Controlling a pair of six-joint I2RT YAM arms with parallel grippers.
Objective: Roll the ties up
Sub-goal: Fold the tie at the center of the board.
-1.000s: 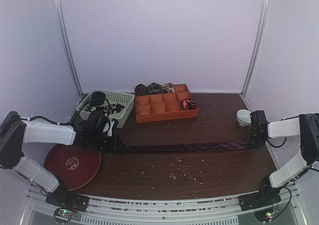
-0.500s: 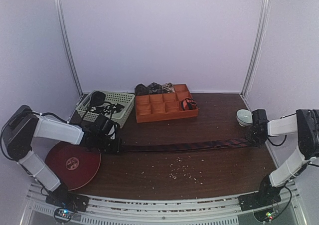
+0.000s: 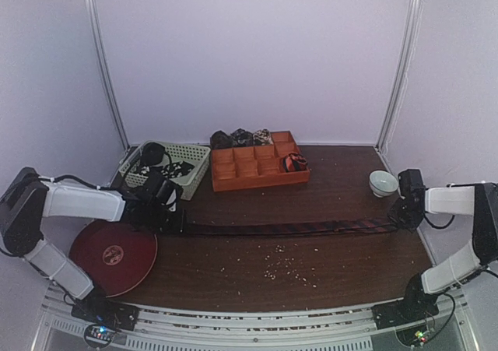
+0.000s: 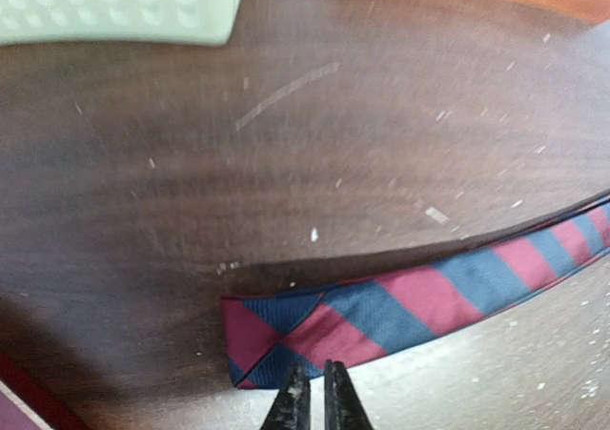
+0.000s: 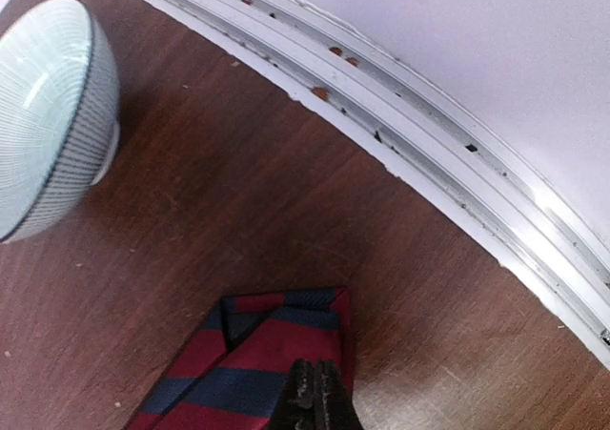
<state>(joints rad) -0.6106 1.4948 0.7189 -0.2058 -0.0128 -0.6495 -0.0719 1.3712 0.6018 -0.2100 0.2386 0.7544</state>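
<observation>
The tie lies flat on the tabletop as one long straight strip, red with blue stripes. Its long axis runs from the left pincer across to the right pincer, so each arm sits at one end of it. In the left wrist view, the narrow end, folded back on itself, lies directly ahead of the left pincer's tips, and the rest of the strip leads off to that pincer's right. The jaws there are narrow, with only a sliver between them, and the tips meet the near edge of the cloth; whether any fabric is caught between them I cannot tell. The right pincer is closed tight with its tips down on the broader end, whose pointed fold lies just ahead of it. A pale ribbed bowl stands ahead and to its left, apart from the tie. The roll appears not yet begun, since no coil shows at either end. The left arm is the nearer one to the narrow end, so a roll would likely start there and travel along the axis toward the right pincer, which could hold the far end. Ahead of the left pincer stand the green basket and the orange tray, with a coiled tie in one compartment.
</observation>
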